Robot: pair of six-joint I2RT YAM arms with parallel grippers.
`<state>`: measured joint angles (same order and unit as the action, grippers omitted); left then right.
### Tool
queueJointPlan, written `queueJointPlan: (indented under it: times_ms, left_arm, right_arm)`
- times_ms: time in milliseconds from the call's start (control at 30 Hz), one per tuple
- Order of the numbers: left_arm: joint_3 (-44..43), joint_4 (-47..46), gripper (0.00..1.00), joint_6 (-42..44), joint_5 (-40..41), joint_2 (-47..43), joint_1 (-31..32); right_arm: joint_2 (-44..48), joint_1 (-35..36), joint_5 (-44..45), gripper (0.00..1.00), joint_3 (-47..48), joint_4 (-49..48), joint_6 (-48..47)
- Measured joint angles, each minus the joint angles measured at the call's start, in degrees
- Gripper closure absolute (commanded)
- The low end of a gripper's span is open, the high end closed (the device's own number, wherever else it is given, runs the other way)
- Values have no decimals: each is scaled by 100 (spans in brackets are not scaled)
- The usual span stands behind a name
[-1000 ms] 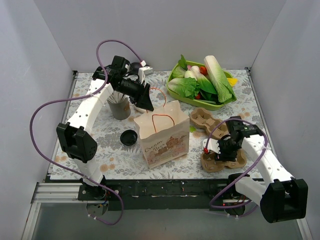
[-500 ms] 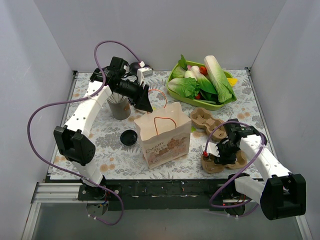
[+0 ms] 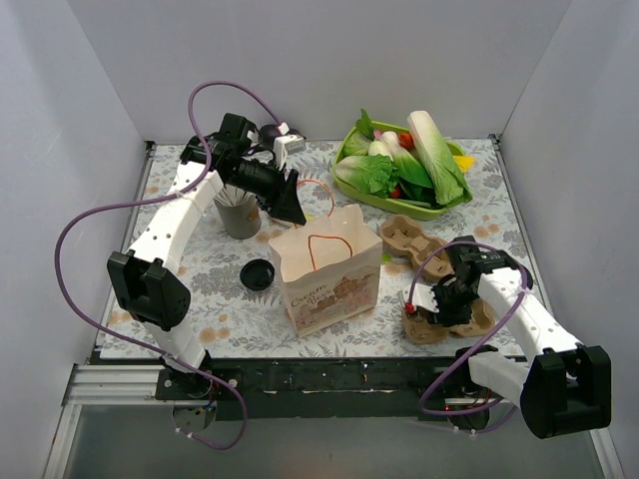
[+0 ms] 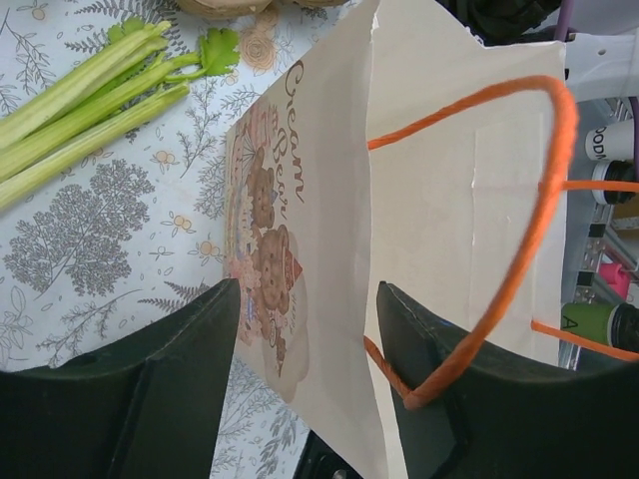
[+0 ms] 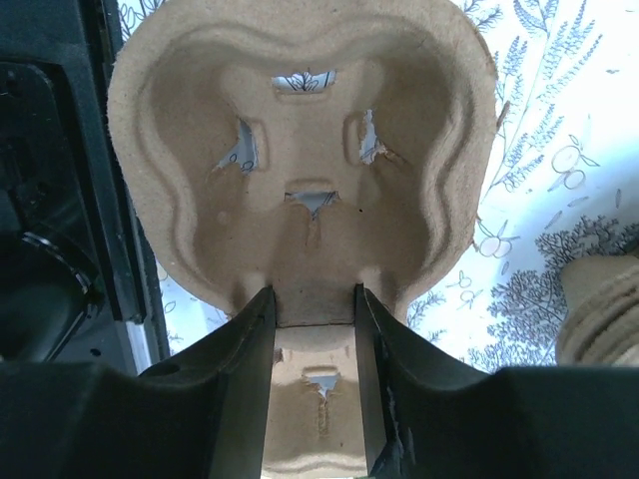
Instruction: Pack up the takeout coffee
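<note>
Right gripper, at the lower right of the top view, is clamped on the centre ridge of the cup carrier. Left gripper gapes, holding nothing, at the rim of the paper bag (mid-frame). I cannot tell where the takeout coffee is, nor its axis.

Overhead camera sees whole table; 2 wrist cameras sit close to bag, carrier.

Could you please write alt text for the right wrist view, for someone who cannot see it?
The right end effector is shut on the centre ridge of a brown moulded-pulp cup carrier. The carrier lies on a floral tablecloth, with part of a second carrier at the right edge.
</note>
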<state>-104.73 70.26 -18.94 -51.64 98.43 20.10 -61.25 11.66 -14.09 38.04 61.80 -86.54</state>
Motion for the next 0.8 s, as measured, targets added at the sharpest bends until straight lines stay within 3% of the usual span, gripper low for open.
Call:
queueJointPlan:
  times_ms: [167, 500, 700, 800]
  left_arm:
    - [-114, -111, 35, -105, 15, 0, -11]
    - [-380, -1475, 33, -905, 269, -481, -280]
    - [-374, -2098, 33, -1467, 428, -883, -850]
    - [-313, -2326, 33, -1729, 444, -953, -1290]
  right_arm:
    - [-85, 2, -149, 76, 907, 577, 188]
    - [-745, 11, -1333, 80, 4988, 1029, 1967]
    - [-1794, 13, -2693, 88, 7010, 31, 4162]
    - [-2107, 33, -3615, 93, 7265, -1088, 5414]
